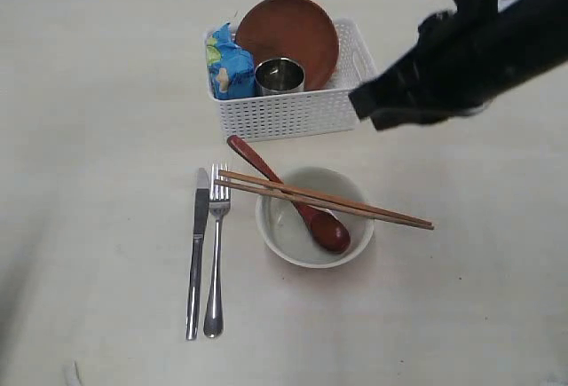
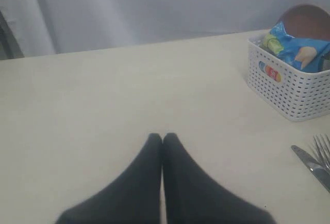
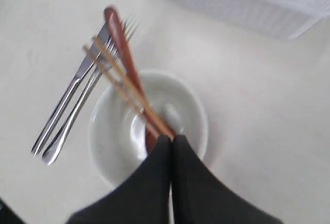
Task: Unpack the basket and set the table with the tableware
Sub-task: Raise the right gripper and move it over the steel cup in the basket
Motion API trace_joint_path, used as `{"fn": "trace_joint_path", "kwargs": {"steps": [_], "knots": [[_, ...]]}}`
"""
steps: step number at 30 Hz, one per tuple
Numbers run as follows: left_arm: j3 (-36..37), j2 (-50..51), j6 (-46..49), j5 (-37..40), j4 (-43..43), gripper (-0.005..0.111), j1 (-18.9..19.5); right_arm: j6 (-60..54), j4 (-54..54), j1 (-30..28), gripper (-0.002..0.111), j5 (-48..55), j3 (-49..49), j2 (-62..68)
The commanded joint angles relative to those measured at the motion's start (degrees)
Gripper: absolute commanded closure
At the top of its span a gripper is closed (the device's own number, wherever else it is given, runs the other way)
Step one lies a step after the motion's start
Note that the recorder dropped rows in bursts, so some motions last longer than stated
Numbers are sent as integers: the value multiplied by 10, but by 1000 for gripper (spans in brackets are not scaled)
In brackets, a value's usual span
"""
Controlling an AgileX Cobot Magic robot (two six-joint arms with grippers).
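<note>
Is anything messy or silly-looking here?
Nothing is spilled or broken. The chopsticks lie slanted across the bowl, over the spoon leaning inside it. A blue snack bag sits in the basket beside the plate and cup, odd among tableware.

Basket (image 1: pixel 293 113) holds plate (image 1: pixel 288 35), cup (image 1: pixel 280 75) & snack bag (image 1: pixel 229 65). On desk (image 1: pixel 89 137) in front: bowl (image 1: pixel 286 231) w/ spoon (image 1: pixel 327 231) inside, chopsticks (image 1: pixel 355 204) across rim; knife (image 1: pixel 196 257) & fork (image 1: pixel 216 257) side by side, left of bowl.
</note>
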Motion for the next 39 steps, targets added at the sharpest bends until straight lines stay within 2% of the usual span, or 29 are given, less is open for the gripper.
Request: {"fn": "trace_joint_path", "kwargs": {"steps": [1,3,6,7,9,14,18,21,26,39], "knots": [[1,-1,-2,-6,1,107,1,92,-87,1,105,37,-101,71],[1,-1,-2,-6,1,107,1,110,-85,0,93,60,-147,113],[1,-1,-2,-6,1,107,1,125,-84,0,65,80,-219,182],[1,-1,-2,-6,1,107,1,135,-85,0,59,84,-243,206],[1,-1,-2,-6,1,107,1,170,-96,0,59,85,-293,253],[1,-1,-2,-6,1,107,1,231,-118,-13,68,99,-387,350],[1,-1,-2,-6,1,107,1,266,-119,-56,62,125,-446,396],[1,-1,-2,-6,1,107,1,272,-121,-84,59,130,-451,405],[1,-1,-2,-6,1,107,1,271,-130,-110,59,142,-451,412],[1,-1,-2,-6,1,107,1,254,-90,-112,59,154,-451,461]]}}
